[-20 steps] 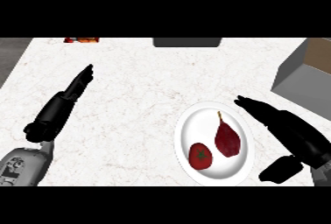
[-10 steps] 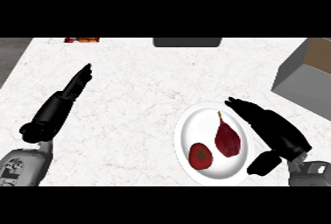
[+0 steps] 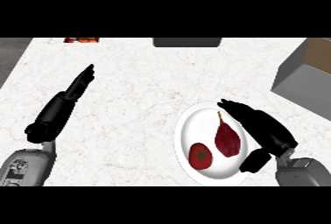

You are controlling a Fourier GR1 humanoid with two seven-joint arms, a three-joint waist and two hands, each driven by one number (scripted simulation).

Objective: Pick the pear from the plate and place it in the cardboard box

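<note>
A dark red pear (image 3: 227,138) lies on a white plate (image 3: 187,131) at the lower right of the counter, stem pointing away from me. Beside it on the same plate sits a red tomato (image 3: 201,156). My right hand (image 3: 262,127) hovers over the plate's right edge, just right of the pear, fingers straight and thumb spread low; it holds nothing. The cardboard box (image 3: 309,72) stands at the right edge of the counter, its open inside partly cut off by the view. My left hand (image 3: 68,96) rests open on the left side, fingers pointing away.
A dark grey object (image 3: 187,42) sits at the counter's far edge in the middle. A small red and orange item (image 3: 81,40) shows at the far left. Bare white marble counter (image 3: 142,100) spreads between the two hands.
My right hand has moved left, from beyond the plate's rim to over its right edge close beside the pear. The left hand and the fruit have stayed put.
</note>
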